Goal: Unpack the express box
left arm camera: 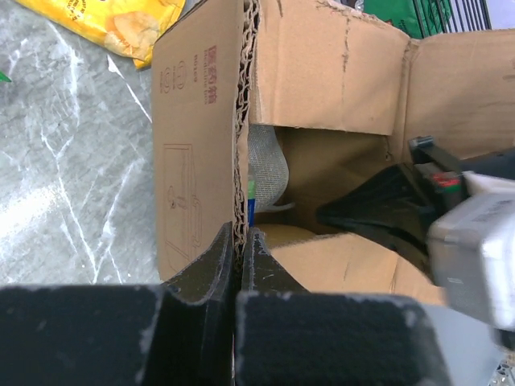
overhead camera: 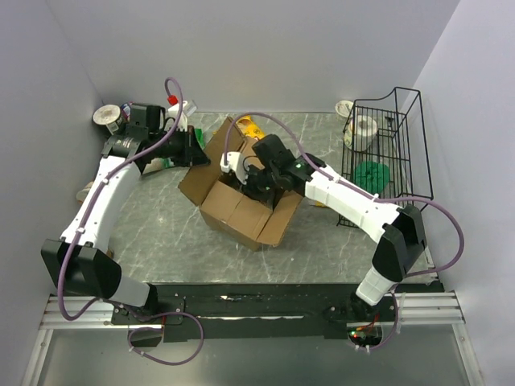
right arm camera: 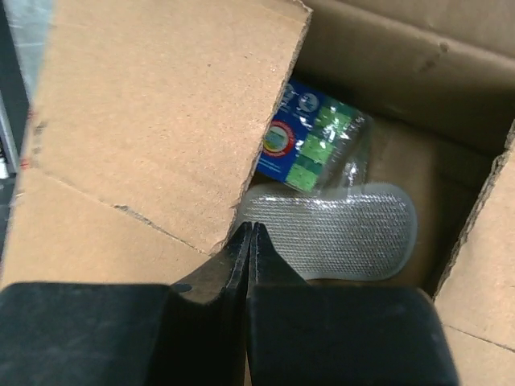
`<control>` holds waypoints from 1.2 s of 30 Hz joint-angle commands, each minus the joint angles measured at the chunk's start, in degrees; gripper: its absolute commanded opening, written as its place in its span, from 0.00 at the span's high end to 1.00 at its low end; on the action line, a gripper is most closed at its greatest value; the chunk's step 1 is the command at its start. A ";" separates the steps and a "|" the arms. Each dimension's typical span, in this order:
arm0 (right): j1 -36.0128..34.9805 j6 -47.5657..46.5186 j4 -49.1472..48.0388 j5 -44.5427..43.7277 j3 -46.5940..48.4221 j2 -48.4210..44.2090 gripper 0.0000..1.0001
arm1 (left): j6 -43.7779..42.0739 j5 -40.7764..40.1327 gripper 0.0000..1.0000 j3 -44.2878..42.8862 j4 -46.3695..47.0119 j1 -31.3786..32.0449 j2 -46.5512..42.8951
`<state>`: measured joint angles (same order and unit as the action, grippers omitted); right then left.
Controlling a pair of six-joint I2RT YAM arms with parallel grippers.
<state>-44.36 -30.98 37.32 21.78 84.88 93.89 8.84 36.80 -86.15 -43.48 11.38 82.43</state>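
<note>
Top view, left of centre: left end effector (overhead camera: 198, 154) closed tight on the raised edge of a flap of the express box (overhead camera: 241, 211), cardboard clamped between its fingers; the box stands open at frame centre on the bench (overhead camera: 161, 229), a yellow packet (overhead camera: 245, 127) just above it in frame; right end effector (overhead camera: 251, 181) down inside the box, fingers drawn together at the corner of an inner flap, whether pinching it cannot be told; beneath lie a silver mesh pouch (right arm camera: 338, 233) and a blue-green packet (right arm camera: 310, 141); black wire basket (overhead camera: 386, 149) at far right.
</note>
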 commanded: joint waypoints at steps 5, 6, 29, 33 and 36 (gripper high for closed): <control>-3.18 2.77 11.44 13.20 12.66 -3.18 1.00 | 4.69 0.65 0.99 0.80 8.50 -0.48 -1.22; -5.45 3.47 13.11 13.64 13.11 -3.10 1.00 | 5.48 0.82 0.99 1.07 9.46 -0.48 -1.66; -23.86 -1.09 -6.03 -36.11 -10.96 -7.14 0.54 | 12.52 12.24 0.99 14.78 17.64 -0.92 -13.18; -20.78 -0.84 -2.27 -31.65 -5.30 -9.85 0.57 | 10.59 12.51 0.99 15.39 15.89 -1.01 -13.52; -17.26 1.80 1.96 -24.78 2.36 -11.79 0.58 | 8.92 13.21 0.99 16.27 15.45 -1.01 -14.14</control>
<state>-67.07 -30.48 37.43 -4.69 77.01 87.66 17.69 41.32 -70.65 -24.99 9.87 71.55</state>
